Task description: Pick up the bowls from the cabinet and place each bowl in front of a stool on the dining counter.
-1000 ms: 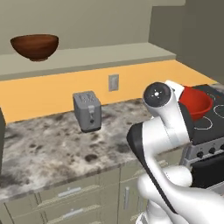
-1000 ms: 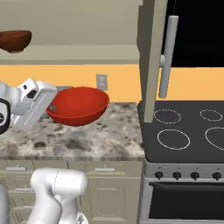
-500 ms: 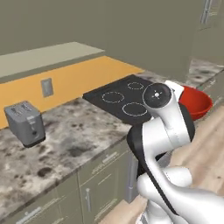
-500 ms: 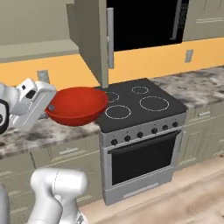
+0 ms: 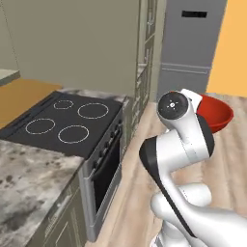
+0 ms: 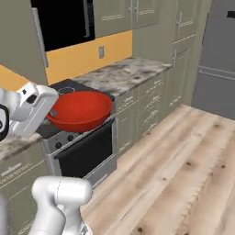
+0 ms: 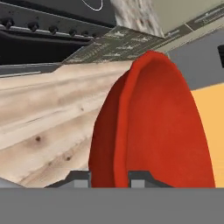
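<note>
Stove: black glass top at left, beside a stone surface.
Claw: nearly shut, pinching the rim of the red bowl.
Bowl: carried level in the air over the wood floor, just beside the oven front.
Fridge: grey, far right.

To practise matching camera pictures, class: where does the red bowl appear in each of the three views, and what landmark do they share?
Left base view: red bowl at right, behind the arm's wrist.
Right base view: left of centre, before the stove.
Hand view: centre-right, rim held by the gripper.
Shared landmark: the stove.
</note>
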